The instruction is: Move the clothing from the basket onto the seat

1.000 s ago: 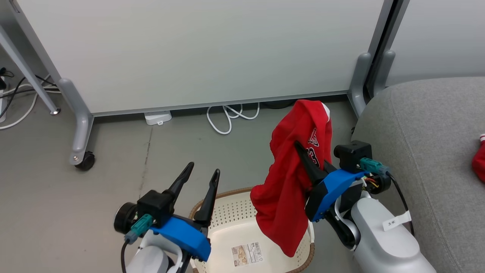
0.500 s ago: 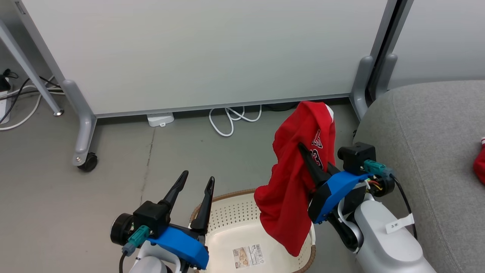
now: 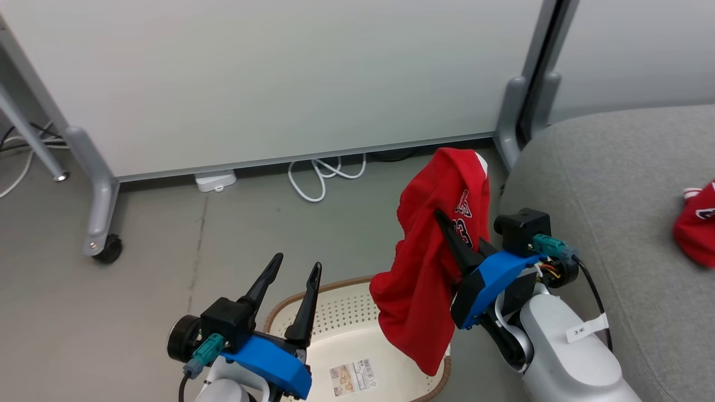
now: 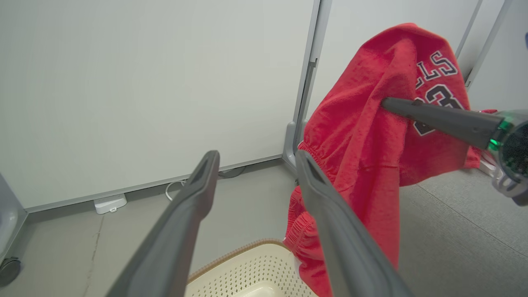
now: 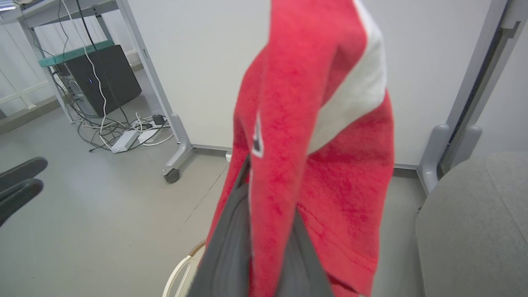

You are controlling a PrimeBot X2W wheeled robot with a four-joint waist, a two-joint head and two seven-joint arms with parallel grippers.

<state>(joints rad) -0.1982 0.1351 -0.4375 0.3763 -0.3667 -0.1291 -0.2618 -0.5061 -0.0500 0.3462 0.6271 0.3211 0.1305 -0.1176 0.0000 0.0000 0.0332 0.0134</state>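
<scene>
**Red garment hangs from the right end effector above the basket**

Nearest to me, the left end effector (image 3: 299,261) stands released. Its two dark fingers are spread apart with nothing between them, poised over the far-left rim of the basket (image 3: 335,286). The basket sits on the floor (image 3: 223,251) between the two arms, and a barcode sticker (image 3: 352,378) shows on its cream perforated bottom.

Just to the right, the right end effector (image 3: 444,220) is clenched on a red garment (image 3: 430,268), with fabric caught between its pinched fingers. The cloth humps up above the fingertips, with a white patch at the top. A long fold drapes down the left side of the end effector, and its lowest tip dangles over the basket's right side. Black-and-white lettering and a number show on the cloth beside the upper finger.

Beyond that arm is the grey seat (image 3: 614,184). The held garment hangs near its rounded edge, clear of the cushion. A second red garment (image 3: 695,226) lies on the seat, well apart from the end effector.

Farthest off, a white cable (image 3: 318,178) coils on the floor at the foot of a pale partition (image 3: 279,84) standing on a castor (image 3: 106,249).
</scene>
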